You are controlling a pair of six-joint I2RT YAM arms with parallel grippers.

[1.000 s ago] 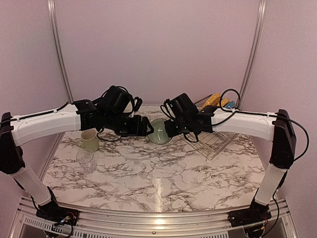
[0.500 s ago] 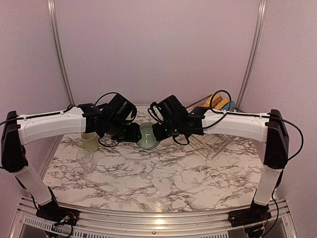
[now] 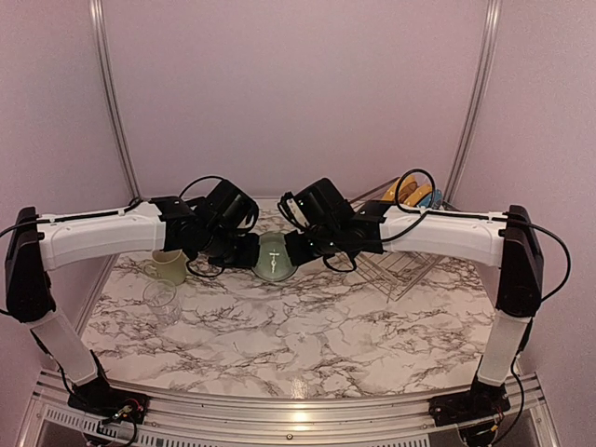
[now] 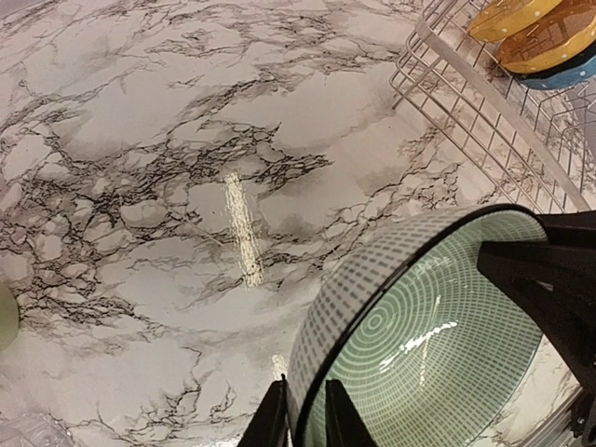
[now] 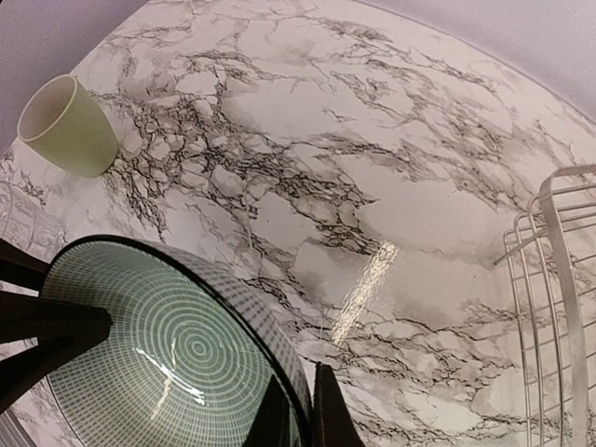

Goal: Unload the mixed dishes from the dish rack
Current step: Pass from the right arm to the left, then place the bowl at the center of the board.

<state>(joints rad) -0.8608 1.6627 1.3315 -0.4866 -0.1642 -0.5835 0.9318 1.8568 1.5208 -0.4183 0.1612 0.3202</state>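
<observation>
Roughly half of the unloading was judged done. The bowl [image 3: 273, 258] was out of the rack [image 3: 396, 265], and the mug [image 3: 169, 265] and glass [image 3: 160, 296] stood on the surface [image 3: 307, 326] at the left. The yellow plates [image 4: 531, 19] and the blue plate [image 4: 568, 70] were left between the tines, not yet unloaded. The bowl was held tilted on edge in the air over the middle of the surface, well apart from the rack. Its rim was clamped by the left claw [image 4: 304, 410] on one side and by the right claw [image 5: 300, 410] on the other, so a handover was judged to be in hand.
</observation>
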